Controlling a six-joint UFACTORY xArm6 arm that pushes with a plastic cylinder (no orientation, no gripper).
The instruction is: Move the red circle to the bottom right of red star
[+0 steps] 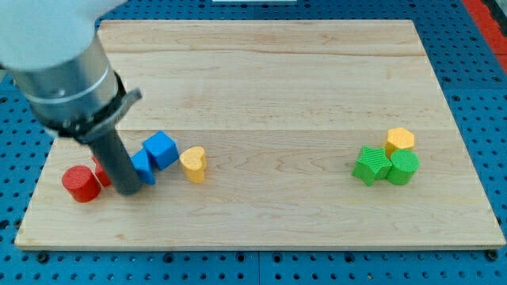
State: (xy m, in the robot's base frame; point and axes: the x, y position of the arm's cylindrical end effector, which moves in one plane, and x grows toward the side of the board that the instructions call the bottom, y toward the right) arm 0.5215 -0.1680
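Observation:
The red circle (80,184) lies on the wooden board (261,87) near the view's bottom left. The red star (101,171) sits just to its right and is mostly hidden behind my rod. My tip (127,190) rests on the board just right of the red star and right of the red circle, against a blue block (143,167).
A blue cube (161,149) sits up and right of the tip, touching the other blue block. A yellow heart (192,164) lies to its right. At the view's right, a green star (371,165), a green block (403,167) and a yellow hexagon (400,140) are clustered.

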